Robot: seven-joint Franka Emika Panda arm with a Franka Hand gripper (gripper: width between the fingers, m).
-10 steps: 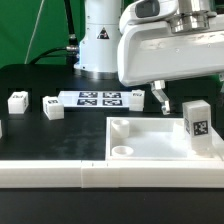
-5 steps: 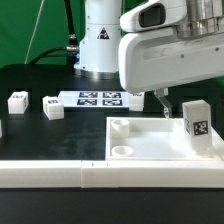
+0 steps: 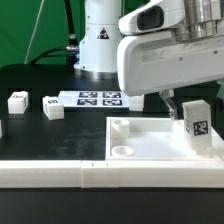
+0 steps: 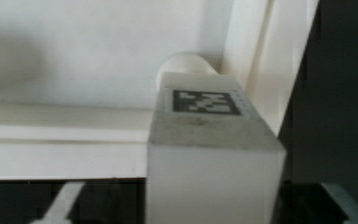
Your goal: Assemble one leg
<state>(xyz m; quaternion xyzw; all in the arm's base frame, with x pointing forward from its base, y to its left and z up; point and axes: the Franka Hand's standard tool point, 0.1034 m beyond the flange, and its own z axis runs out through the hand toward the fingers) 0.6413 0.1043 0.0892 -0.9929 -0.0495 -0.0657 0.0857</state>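
Note:
The leg (image 3: 197, 120) is a white post with a black-and-white tag. It stands upright at the near corner of the large white tray-like panel (image 3: 150, 140), on the exterior view's right. My gripper (image 3: 182, 104) hangs just above and beside the leg's top, and one finger (image 3: 170, 103) shows on the leg's left. In the wrist view the leg (image 4: 208, 150) fills the middle with its tag facing the camera. My gripper (image 4: 202, 205) is open and straddles the leg, with a dark gap between the post and each finger (image 4: 59, 205).
Two more white tagged legs (image 3: 17, 101) (image 3: 52, 108) lie on the black table at the exterior view's left. The marker board (image 3: 98, 98) lies behind them, before the robot base (image 3: 100, 45). A white ledge (image 3: 50, 173) runs along the front.
My gripper has moved toward the exterior view's right, from beside the leg to over it. The leg and the panel have not moved.

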